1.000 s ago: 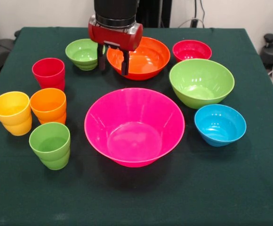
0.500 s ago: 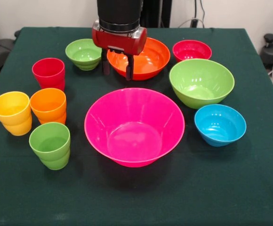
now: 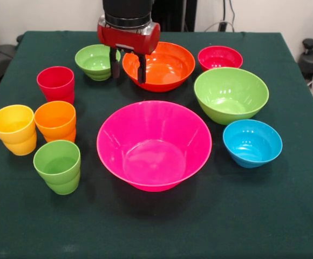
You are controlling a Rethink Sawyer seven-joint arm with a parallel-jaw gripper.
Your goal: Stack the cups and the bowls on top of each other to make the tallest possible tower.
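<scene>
Nearest the camera, the green cup (image 3: 57, 174) stood upright on the dark green surface (image 3: 156, 226), at the picture's left. Just behind it the orange cup (image 3: 55, 121) and the yellow cup (image 3: 14, 129) stood side by side, close enough that they appeared to touch. The red cup (image 3: 55, 83) stood a little farther back, apart from the orange one. None of the cups was stacked on anything.

The big pink bowl (image 3: 154, 144) sat near the middle of the surface, upright and empty. To its right in the picture lay the small blue bowl (image 3: 252, 143), and just behind that the large green bowl (image 3: 231, 95), with the two rims close together.

Farther back, three bowls made a row: the small green bowl (image 3: 96, 61) on the left, the large orange bowl (image 3: 158, 66) in the middle, and the small red bowl (image 3: 219, 58) on the right.

The end effector (image 3: 127, 66) hung at the far side, over the gap where the small green bowl and the orange bowl nearly met. Its two dark fingers (image 3: 141, 70) pointed down and were spread apart, holding nothing; the right-hand one stood in front of the orange bowl's rim and the other beside the small green bowl.
</scene>
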